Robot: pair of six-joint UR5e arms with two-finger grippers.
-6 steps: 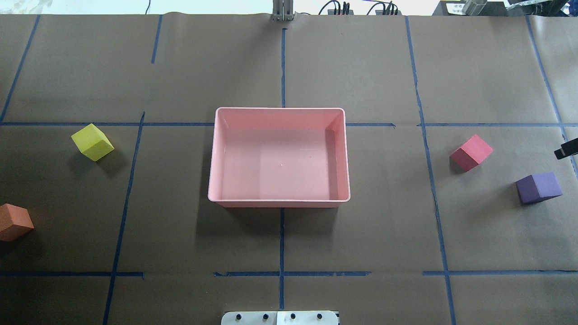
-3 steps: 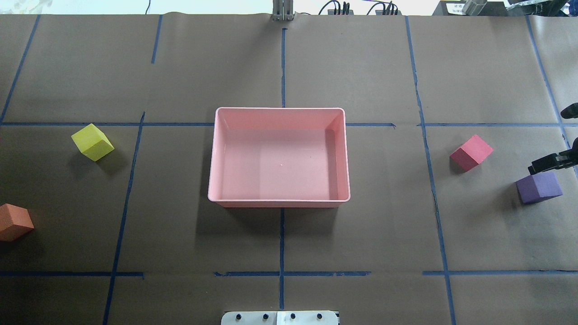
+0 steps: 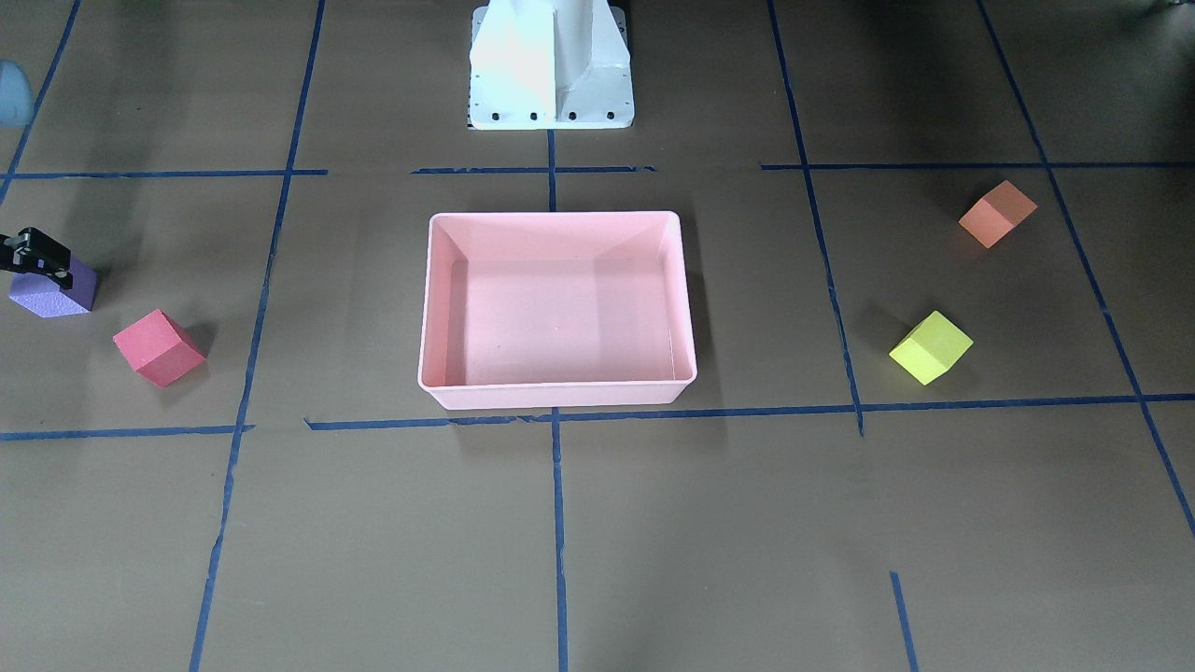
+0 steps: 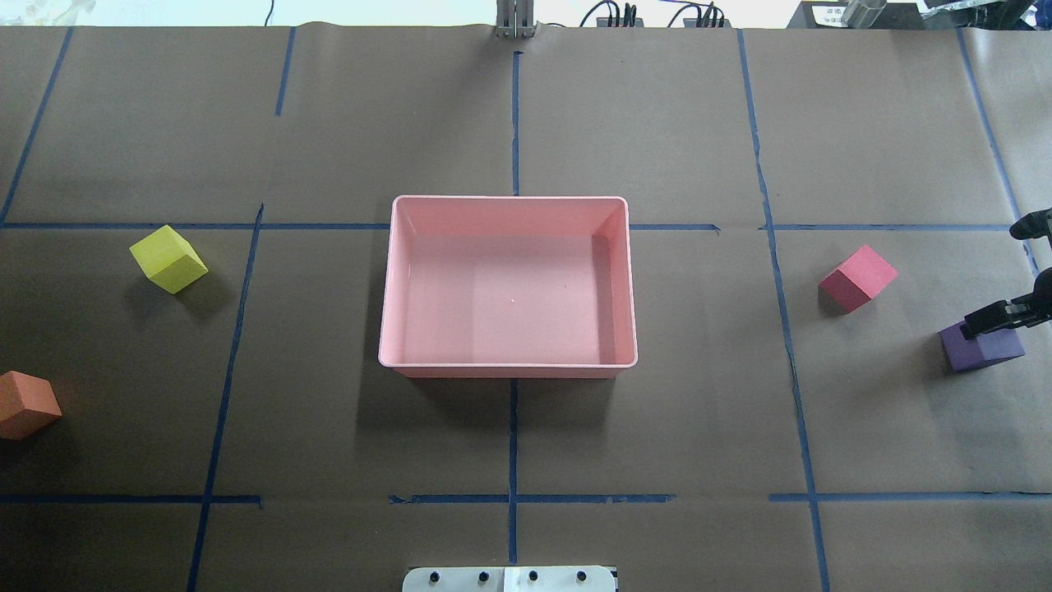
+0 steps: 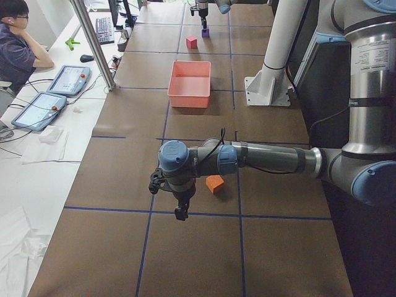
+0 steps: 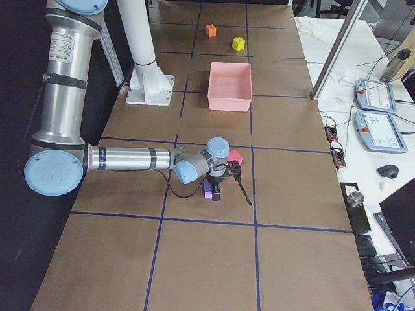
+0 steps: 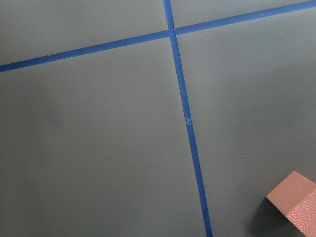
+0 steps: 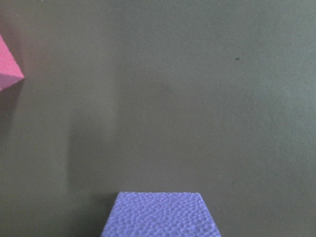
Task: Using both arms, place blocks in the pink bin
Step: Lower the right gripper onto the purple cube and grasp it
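Note:
The pink bin (image 4: 386, 288) sits mid-table and holds nothing. The yellow block (image 4: 168, 259) and orange block (image 4: 26, 404) lie on my left side, the red block (image 4: 857, 278) and purple block (image 4: 982, 345) on my right. My right gripper (image 4: 991, 280) is open at the right edge, one finger (image 4: 998, 316) over the purple block's top; the right wrist view shows that block (image 8: 160, 215) just below. My left gripper (image 5: 180, 210) hangs above the table beside the orange block (image 5: 215, 183), toward the table's end. I cannot tell if it is open.
Blue tape lines (image 4: 514, 436) divide the brown paper cover into squares. The white pedestal base (image 3: 551, 65) stands behind the bin on the robot's side. An operator (image 5: 18, 43) sits at a side desk with tablets.
My right gripper has come in from the right edge and moved toward the purple block, now overlapping its top. The blocks and the bin have not moved.

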